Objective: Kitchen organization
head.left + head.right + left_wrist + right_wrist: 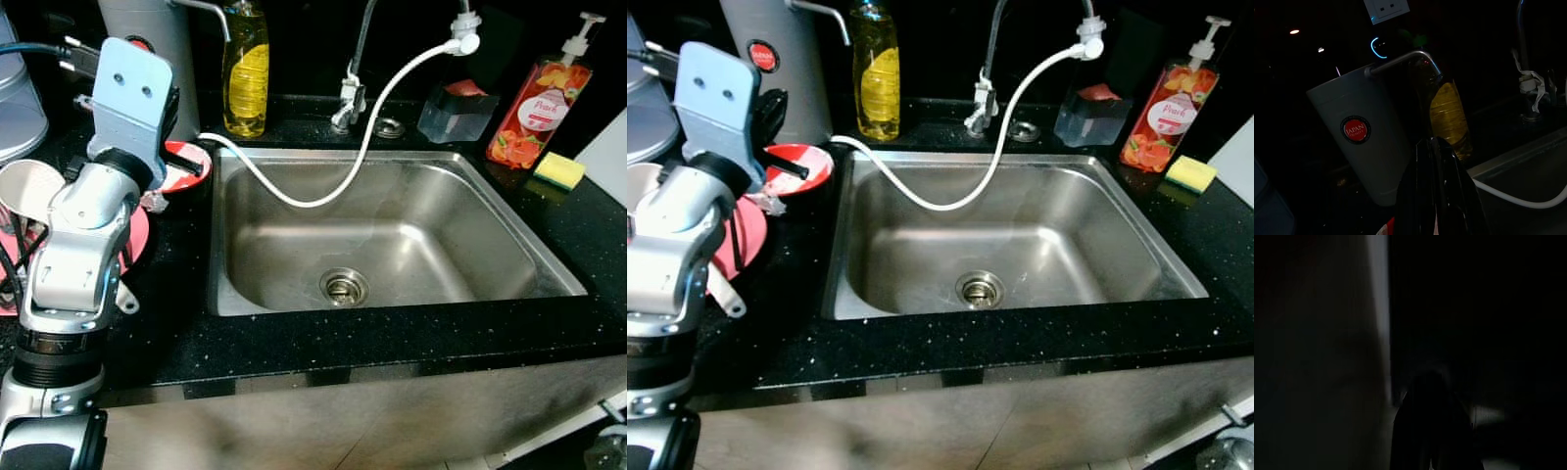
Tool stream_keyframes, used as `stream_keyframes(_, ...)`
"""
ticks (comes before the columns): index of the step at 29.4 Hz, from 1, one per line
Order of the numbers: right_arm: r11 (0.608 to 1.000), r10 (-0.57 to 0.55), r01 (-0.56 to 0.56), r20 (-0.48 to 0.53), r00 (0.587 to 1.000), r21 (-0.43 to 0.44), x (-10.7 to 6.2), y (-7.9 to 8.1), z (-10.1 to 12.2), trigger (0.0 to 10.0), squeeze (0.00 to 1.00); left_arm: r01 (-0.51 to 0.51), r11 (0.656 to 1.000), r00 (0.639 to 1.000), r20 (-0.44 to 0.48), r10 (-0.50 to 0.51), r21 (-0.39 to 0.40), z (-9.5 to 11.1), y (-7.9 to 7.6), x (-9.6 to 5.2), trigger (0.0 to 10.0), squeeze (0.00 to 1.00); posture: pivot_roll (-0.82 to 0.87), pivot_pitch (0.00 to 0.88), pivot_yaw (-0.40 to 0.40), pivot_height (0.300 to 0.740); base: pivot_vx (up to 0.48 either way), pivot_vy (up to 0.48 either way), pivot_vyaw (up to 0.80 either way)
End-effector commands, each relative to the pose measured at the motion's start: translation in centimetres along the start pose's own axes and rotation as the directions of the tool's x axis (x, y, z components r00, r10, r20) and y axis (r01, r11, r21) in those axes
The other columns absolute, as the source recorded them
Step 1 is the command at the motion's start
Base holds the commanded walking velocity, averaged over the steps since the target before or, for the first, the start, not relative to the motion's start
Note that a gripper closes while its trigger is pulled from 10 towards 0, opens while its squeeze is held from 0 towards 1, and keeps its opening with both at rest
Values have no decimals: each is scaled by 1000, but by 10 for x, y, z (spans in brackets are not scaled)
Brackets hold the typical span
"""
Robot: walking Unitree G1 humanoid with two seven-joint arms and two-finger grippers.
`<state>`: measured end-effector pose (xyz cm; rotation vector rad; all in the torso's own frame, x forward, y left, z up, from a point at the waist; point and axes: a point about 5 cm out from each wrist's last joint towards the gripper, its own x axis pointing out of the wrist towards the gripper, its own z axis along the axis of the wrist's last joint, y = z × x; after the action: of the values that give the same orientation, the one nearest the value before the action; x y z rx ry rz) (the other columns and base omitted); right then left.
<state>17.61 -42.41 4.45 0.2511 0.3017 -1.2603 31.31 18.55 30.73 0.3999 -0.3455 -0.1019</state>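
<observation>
Silver and jointed, the left arm reaches over the black speckled counter at the far left, its left gripper over a red bowl — the black fingers lie together, holding nothing, well above the bowl. Just behind stands a grey dispenser with a red round label, then a yellow soap bottle. A steel sink comes next, a white hose looping into it from the tap. Further right sit a clear sponge holder, a peach pump bottle and a yellow sponge. The right gripper hangs in darkness; whether it is open cannot be told.
</observation>
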Motion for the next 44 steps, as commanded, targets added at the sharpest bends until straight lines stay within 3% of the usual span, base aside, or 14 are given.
stream_keyframes(1, 999, -27, 24, 69, 997, 44, 4, -1, 20, 10000, 0, 4, 1000, 1000, -4, -4, 21, -1, 0, -1, 10000, 0, 190, 0, -75, 740, 0, 0, 0)
stream_keyframes(12, 996, 15, -48, 411, 912, 71, 8, 10, 126, 10000, 0, 2, 1000, 1000, -3, -2, 24, -1, 1, -2, 10000, 0, 194, 0, -84, 740, 0, 0, 0)
stream_keyframes(17, 977, 142, -210, 657, 740, 25, -22, 39, 201, 10000, 0, 0, 1000, 1000, -9, 1, 26, -2, 2, -4, 10000, 0, 199, 0, -83, 740, 0, 0, 0)
stream_keyframes(21, 942, 271, -328, 730, 627, -68, -47, 65, 228, 10000, 0, 2, 1000, 1000, -10, -1, 26, -2, 2, -4, 10000, 0, 197, 0, -82, 740, 0, 0, 0)
stream_keyframes(23, 881, 410, -446, 721, 558, -156, -67, 93, 233, 10000, 0, 4, 1000, 1000, -9, -3, 25, -2, 2, -4, 10000, 0, 193, 0, -78, 740, 0, 0, 0)
stream_keyframes(27, 644, 724, -711, 524, 448, -283, -112, 170, 192, 10000, 0, 19, 1000, 999, -26, -19, 5, -3, -2, -1, 10000, 0, 184, 0, -76, 740, 0, 0, 0)
stream_keyframes(31, 542, 814, -777, 430, 391, -320, -130, 193, 168, 10000, 0, 25, 1000, 998, -56, -25, -13, -5, -2, -1, 10000, 0, 191, 0, -77, 740, 0, 0, 0)
stream_keyframes(34, 542, 814, -777, 430, 391, -320, -130, 193, 168, 10000, 0, 25, 1000, 998, -56, -25, -13, -5, -2, -1, 10000, 0, 191, 0, -77, 740, 0, 0, 0)
stream_keyframes(35, 477, 859, -816, 369, 354, -328, -139, 203, 156, 10000, 0, 26, 1000, 997, -66, -26, -5, -5, -1, -1, 10000, 0, 200, 0, -81, 740, 0, 0, 0)
stream_keyframes(38, 477, 859, -816, 369, 354, -328, -139, 203, 156, 10000, 0, 26, 1000, 997, -66, -26, -5, -5, -1, -1, 10000, 0, 200, 0, -81, 740, 0, 0, 0)
stream_keyframes(40, 261, 955, -884, 240, 176, -388, -181, 231, 132, 10000, 0, 44, 999, 991, -128, -43, 3, -11, 6, -6, 10000, 0, 210, 0, -87, 740, 0, 0, 0)
stream_keyframes(41, 261, 955, -884, 240, 176, -388, -181, 231, 132, 10000, 0, 44, 999, 991, -128, -43, 3, -11, 6, -6, 10000, 0, 210, 0, -87, 740, 0, 0, 0)
stream_keyframes(43, 86, 987, -941, 160, 35, -327, -228, 253, 114, 10000, 0, 139, 990, 971, -198, -132, 21, -22, 6, -13, 10000, 0, 213, 0, -91, 740, 0, 0, 0)
stream_keyframes(44, 86, 987, -941, 160, 35, -327, -228, 253, 114, 10000, 0, 139, 990, 971, -198, -132, 21, -22, 6, -13, 10000, 0, 213, 0, -91, 740, 0, 0, 0)
